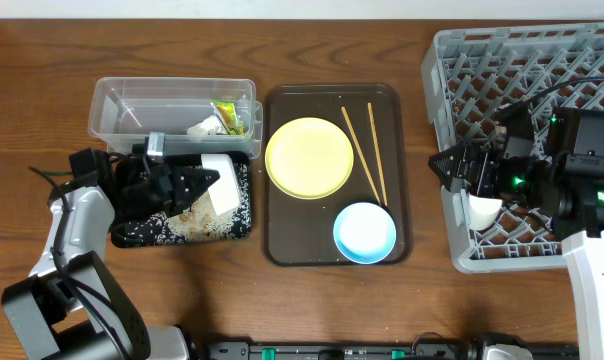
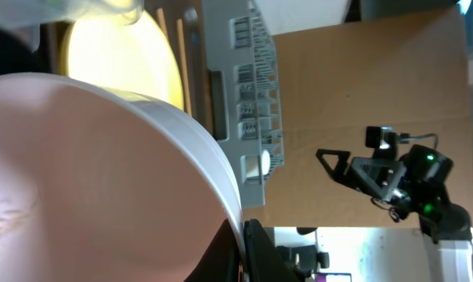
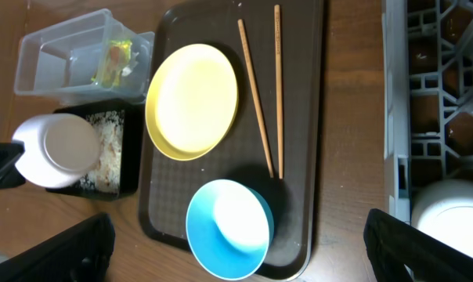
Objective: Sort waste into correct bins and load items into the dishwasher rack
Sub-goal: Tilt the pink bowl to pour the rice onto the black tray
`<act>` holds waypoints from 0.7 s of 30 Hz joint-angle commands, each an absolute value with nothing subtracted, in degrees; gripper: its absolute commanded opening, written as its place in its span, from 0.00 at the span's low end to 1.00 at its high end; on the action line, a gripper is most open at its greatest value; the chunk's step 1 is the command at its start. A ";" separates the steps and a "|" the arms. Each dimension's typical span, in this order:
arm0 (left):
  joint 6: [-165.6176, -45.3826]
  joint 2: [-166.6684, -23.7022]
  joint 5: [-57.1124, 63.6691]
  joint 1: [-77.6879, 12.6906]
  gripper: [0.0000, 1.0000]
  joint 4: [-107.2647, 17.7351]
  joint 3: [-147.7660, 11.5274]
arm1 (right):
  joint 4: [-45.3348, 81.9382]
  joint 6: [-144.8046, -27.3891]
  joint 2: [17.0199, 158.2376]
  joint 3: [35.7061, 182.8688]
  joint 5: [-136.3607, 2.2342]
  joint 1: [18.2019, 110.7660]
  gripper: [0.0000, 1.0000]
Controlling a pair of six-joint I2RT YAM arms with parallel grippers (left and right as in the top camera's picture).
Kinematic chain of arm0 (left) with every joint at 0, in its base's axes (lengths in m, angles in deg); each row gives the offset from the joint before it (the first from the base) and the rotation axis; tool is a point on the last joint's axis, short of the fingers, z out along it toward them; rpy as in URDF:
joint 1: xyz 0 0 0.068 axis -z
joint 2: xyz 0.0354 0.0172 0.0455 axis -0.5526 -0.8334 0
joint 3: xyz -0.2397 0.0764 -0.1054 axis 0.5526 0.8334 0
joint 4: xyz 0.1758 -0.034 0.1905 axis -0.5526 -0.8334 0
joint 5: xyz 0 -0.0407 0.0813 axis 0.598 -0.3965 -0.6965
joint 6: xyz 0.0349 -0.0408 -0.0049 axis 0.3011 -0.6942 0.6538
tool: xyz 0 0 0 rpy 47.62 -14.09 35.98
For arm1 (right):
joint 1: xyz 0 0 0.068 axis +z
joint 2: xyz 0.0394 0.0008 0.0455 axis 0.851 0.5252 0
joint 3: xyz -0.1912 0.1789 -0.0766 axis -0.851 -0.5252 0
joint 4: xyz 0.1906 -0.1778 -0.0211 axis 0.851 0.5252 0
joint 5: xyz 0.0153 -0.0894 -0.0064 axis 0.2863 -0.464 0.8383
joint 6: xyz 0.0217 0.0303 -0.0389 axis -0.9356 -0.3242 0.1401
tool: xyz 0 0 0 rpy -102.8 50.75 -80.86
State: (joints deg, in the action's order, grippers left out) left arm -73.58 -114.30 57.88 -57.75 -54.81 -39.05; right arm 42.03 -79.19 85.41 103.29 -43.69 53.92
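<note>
Left jaws grip one white bowl [image 1: 219, 180]; two chopsticks [image 1: 362, 155] on brown tray [image 1: 282, 240].

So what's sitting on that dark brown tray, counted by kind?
Plates: 1, the yellow plate
Bowls: 1, the light-blue bowl
Chopsticks: 2, the wooden chopsticks
Total: 4 things on the brown tray

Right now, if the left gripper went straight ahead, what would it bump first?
Probably the grey dish rack; the left gripper, holding the white bowl, points that way. Height is unclear.
</note>
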 commanded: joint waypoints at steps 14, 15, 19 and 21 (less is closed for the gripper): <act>-78.47 -114.41 54.60 -57.43 0.06 -49.61 -39.09 | 42.11 -78.77 85.43 103.88 -43.62 54.33 0.99; -80.59 -114.41 51.52 -57.43 0.06 -49.76 -39.07 | 42.11 -78.77 85.43 103.88 -43.62 54.33 0.99; -76.70 -114.41 59.28 -56.92 0.06 -51.18 -39.03 | 42.11 -78.77 85.43 103.88 -43.62 54.33 0.99; -77.99 -114.41 59.01 -56.81 0.06 -52.34 -39.03 | 42.11 -78.77 85.43 103.88 -43.62 54.33 0.99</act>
State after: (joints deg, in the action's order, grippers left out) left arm -77.49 -114.30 57.37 -57.21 -51.05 -39.03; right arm 42.03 -79.19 85.41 103.29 -43.69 53.89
